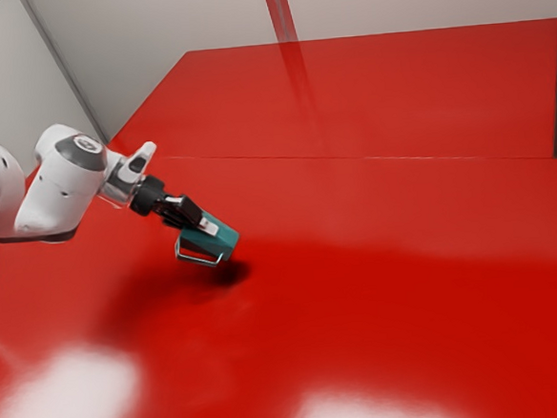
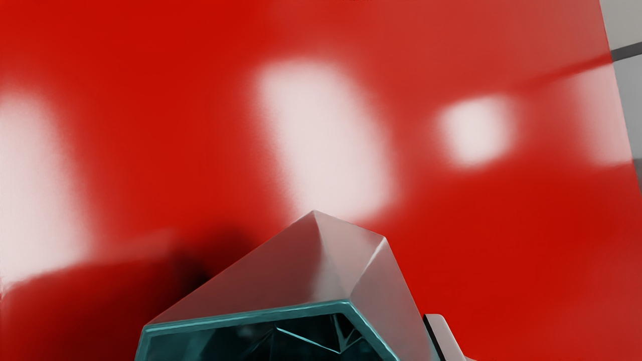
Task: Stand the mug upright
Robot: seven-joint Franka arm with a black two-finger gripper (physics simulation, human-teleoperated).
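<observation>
Exterior view shows the tilted mug (image 1: 225,237) gripped in the pincer (image 1: 206,225).

1. Desk (image 1: 403,210): red, glossy, smooth top.
2. Thin seam (image 1: 351,157) crosses it in the exterior view, splitting off a far section (image 1: 423,89). Far section's side edge slants at the exterior view's right; near part runs out of frame there.
3. Faint dark red streak (image 1: 298,83) on the far section.
4. Two white glare patches (image 1: 72,400) on the near part, soft-edged. Wrist view: several pale patches, too.
5. Broad soft shadow (image 1: 151,299), with a small, much darker spot (image 1: 230,273) at one end.
</observation>
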